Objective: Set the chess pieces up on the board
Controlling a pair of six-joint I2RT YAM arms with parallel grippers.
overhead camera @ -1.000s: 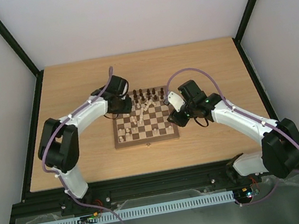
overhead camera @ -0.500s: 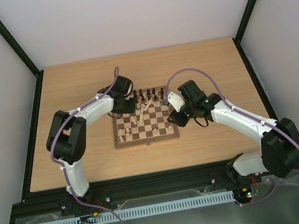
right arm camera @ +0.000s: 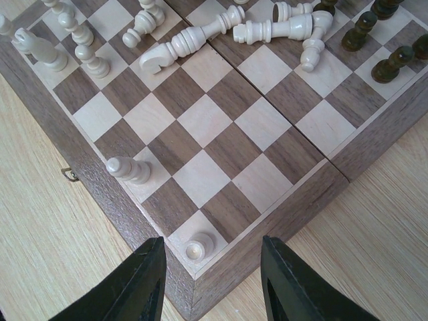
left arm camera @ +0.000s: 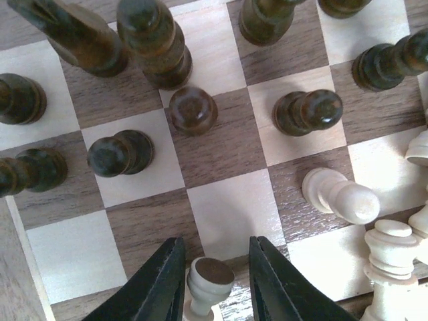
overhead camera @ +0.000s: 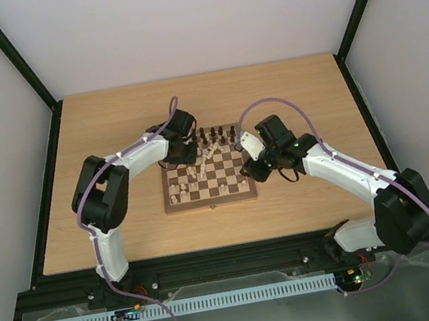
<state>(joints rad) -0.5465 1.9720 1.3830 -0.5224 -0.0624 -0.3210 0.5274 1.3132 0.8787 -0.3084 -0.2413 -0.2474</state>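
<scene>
Between the spread jaws of the left gripper (left arm camera: 216,242) sits a pale piece (left arm camera: 208,279), its dark round end turned up toward the wrist camera. It lies close against the left finger, while a sliver of board shows beside the right one, so the jaws look open around it rather than clamped. That is the change: over the last second the left arm has moved a little further in over the board's far left corner. The dark pieces (left arm camera: 192,110) now stand just beyond its fingertips, with more pale pieces (left arm camera: 341,197) off to the right of the jaws. The right gripper (right arm camera: 212,241) has not moved. Its jaws are wide apart at a corner of the board, and a cream pawn (right arm camera: 198,249) stands upright on the corner square between them, untouched. Well ahead of those jaws a heap (right arm camera: 194,40) of cream figures lies toppled. By the look of it, the left arm has just arrived to take or set one piece, and most of the pale side is not yet stood up.
</scene>
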